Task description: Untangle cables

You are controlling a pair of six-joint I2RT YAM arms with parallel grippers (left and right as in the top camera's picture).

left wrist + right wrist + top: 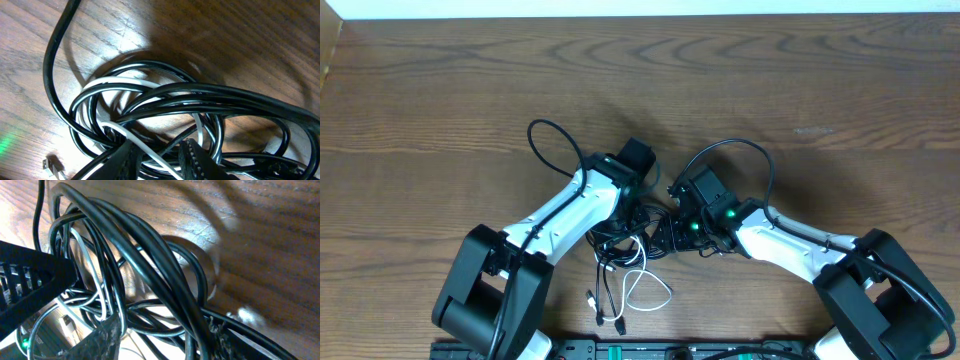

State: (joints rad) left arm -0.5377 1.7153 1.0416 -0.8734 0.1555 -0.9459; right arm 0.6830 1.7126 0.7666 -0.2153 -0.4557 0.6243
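Observation:
A tangle of black cables (618, 240) lies on the wooden table, and a thin white cable (648, 290) loops out of its near side. My left gripper (642, 212) is down on the tangle's near side. In the left wrist view it (159, 159) is open, and the white cable (131, 137) and black strands (200, 95) cross the gap between its fingers. From the right, my right gripper (672, 228) meets the same heap. It (165, 340) is open wide, with a thick black bundle (150, 245) running between its fingers.
Small plug ends (593, 298) lie loose at the tangle's near side, and one plug (50, 164) shows by the left fingers. The left arm's black body (25, 287) is close on the right gripper's left. A black equipment bar (670, 350) runs along the near edge of the table (820, 80).

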